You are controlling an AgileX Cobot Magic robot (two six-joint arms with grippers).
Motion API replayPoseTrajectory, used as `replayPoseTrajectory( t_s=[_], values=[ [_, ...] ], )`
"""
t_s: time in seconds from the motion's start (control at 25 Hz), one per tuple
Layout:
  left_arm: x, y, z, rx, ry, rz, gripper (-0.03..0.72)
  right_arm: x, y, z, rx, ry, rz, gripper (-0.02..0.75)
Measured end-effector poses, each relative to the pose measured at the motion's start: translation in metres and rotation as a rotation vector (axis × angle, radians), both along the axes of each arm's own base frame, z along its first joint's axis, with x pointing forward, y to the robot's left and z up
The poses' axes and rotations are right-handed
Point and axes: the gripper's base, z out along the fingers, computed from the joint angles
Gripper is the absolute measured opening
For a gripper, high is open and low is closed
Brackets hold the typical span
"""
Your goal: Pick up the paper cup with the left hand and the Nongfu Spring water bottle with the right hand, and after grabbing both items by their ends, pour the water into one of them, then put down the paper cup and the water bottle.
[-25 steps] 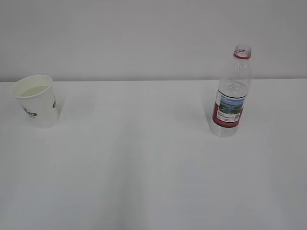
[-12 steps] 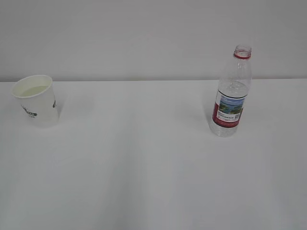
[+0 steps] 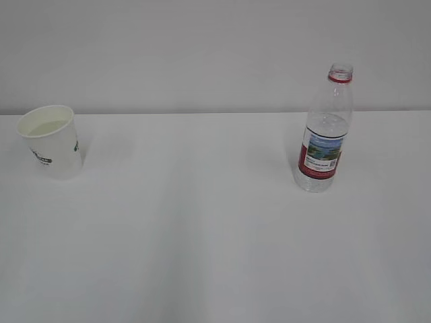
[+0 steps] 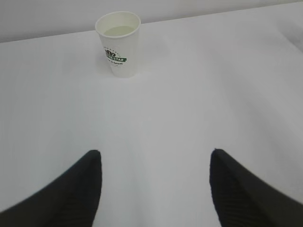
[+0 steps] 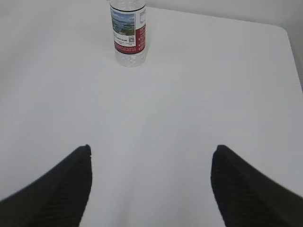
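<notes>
The white paper cup (image 3: 52, 140) with its green logo stands upright at the table's far left, holding water; the left wrist view shows the paper cup (image 4: 119, 43) far ahead of my left gripper (image 4: 155, 153), which is open and empty. The Nongfu Spring water bottle (image 3: 326, 131) stands uncapped at the right with water up to above its label. In the right wrist view the bottle (image 5: 128, 32) is well ahead and left of my right gripper (image 5: 150, 149), open with nothing between its fingers. Neither arm shows in the exterior view.
The white table (image 3: 202, 222) runs to a pale wall at the back. Its right edge (image 5: 291, 52) and rounded far corner show in the right wrist view.
Cup and bottle have stayed put in the exterior view. No arm has entered that view.
</notes>
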Motion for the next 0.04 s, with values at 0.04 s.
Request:
replayPoseTrajectory(
  t_s=[0.04],
  values=[
    [0.0,0.0,0.0,0.0,0.0,0.0,0.517,0.0,0.0,0.0,0.0,0.0,0.0,0.587]
  ],
)
